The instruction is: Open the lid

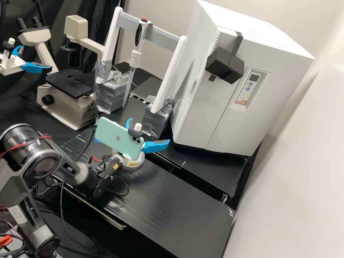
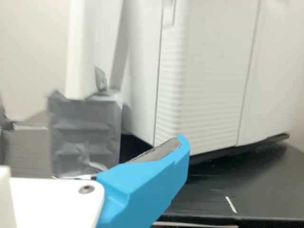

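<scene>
The white cabinet (image 1: 211,118), ridged and closed in front, stands beyond the gripper (image 1: 149,130), whose jaws are spread apart. Black foam (image 1: 225,66) juts out higher than the jaws; a grey taped block (image 1: 157,120) stands beside the cabinet.

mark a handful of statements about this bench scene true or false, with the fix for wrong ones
1. The pincer has its blue fingers apart. True.
2. The phone lies flat on the bench. False: it is tilted up, beside the pincer.
3. A dark block is on the front of the white cabinet. True.
4. In the high view, the microscope is right of the cabinet. False: it is left.
</scene>
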